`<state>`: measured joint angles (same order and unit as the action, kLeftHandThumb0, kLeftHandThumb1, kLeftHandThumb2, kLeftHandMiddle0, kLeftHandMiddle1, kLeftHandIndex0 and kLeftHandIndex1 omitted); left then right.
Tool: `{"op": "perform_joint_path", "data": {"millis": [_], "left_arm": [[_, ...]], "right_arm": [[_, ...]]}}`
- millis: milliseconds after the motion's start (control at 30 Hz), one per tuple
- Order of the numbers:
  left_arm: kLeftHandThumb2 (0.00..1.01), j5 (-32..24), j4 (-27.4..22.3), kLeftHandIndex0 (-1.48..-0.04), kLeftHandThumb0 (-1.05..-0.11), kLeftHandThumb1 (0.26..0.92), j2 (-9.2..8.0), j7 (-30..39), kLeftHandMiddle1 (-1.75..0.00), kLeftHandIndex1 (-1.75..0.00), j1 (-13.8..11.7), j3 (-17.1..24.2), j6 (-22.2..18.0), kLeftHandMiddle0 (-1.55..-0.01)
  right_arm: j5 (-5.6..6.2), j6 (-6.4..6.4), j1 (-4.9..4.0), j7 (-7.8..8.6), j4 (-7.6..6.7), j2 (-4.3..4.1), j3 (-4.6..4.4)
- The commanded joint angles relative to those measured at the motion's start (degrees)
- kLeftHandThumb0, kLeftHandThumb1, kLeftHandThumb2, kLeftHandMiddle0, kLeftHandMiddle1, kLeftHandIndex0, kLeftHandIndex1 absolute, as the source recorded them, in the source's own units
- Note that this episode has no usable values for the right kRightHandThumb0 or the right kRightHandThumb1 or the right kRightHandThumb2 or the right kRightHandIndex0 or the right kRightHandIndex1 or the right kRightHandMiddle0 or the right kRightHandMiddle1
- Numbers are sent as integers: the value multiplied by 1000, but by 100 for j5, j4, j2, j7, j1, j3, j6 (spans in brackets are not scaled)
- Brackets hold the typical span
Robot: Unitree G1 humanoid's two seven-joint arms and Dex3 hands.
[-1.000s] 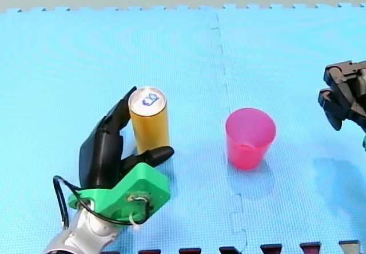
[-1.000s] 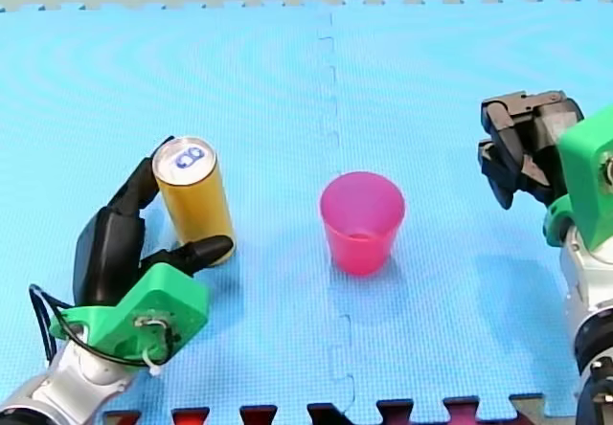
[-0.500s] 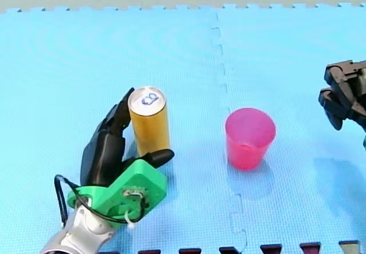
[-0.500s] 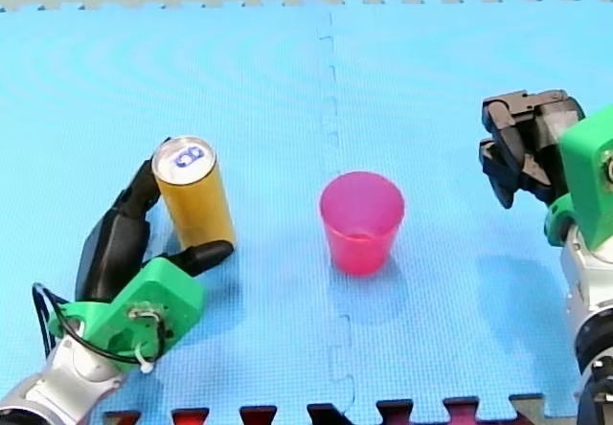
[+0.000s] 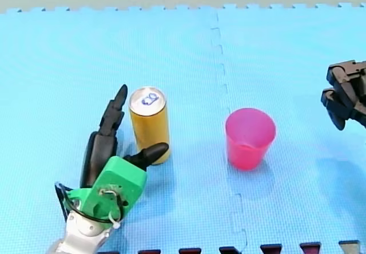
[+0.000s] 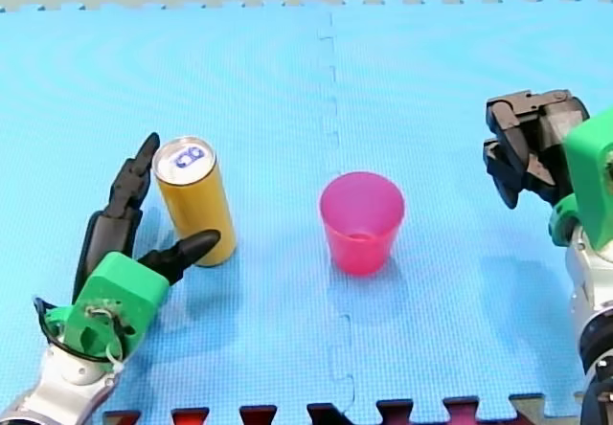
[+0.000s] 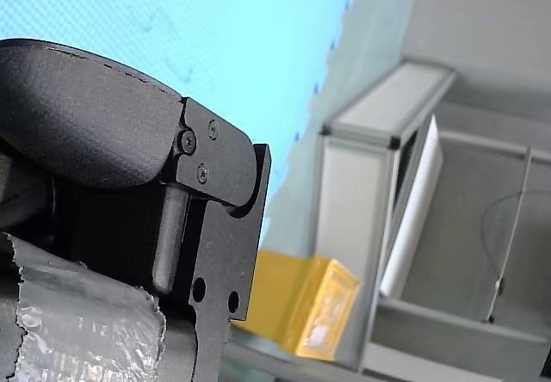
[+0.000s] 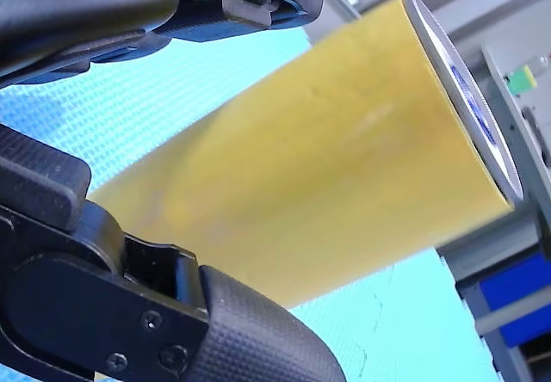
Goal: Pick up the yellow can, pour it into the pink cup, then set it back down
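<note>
Head views: left hand point(image 5: 104, 154) released beside the yellow can point(image 5: 150, 129), thumb at its base; right hand point(image 6: 527, 147) open far right.

We are noting the can point(image 5: 150, 125) standing upright on the mat point(image 5: 171, 48), just right of the left hand point(image 5: 102, 151), with the thumb before its base. Farther right of that hand the cup point(image 5: 250, 138) is sitting upright, apart from the can. The right hand point(image 5: 346, 94) is hovering well right of the cup.
</note>
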<state>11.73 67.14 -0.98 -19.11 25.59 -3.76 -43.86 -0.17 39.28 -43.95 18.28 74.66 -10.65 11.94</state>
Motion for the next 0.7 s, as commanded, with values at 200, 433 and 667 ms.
{"op": "perform_joint_path", "data": {"millis": [200, 433, 667], "left_arm": [[4, -720, -1, -204, -1048, 843, 150, 748, -31, -15, 0, 523, -54, -227], [22, -979, -11, -205, -1048, 892, 126, 1166, -23, -9, -95, 767, -155, -228], [12, -967, -71, -207, -1048, 887, 94, 1387, -18, -7, -286, 808, -257, -226]], "right_arm": [[-15, 9, -12, -64, 12, -69, -4], [-35, -5, -12, -144, 16, -78, -15], [-56, 6, 1, -287, 11, -52, -38]]}}
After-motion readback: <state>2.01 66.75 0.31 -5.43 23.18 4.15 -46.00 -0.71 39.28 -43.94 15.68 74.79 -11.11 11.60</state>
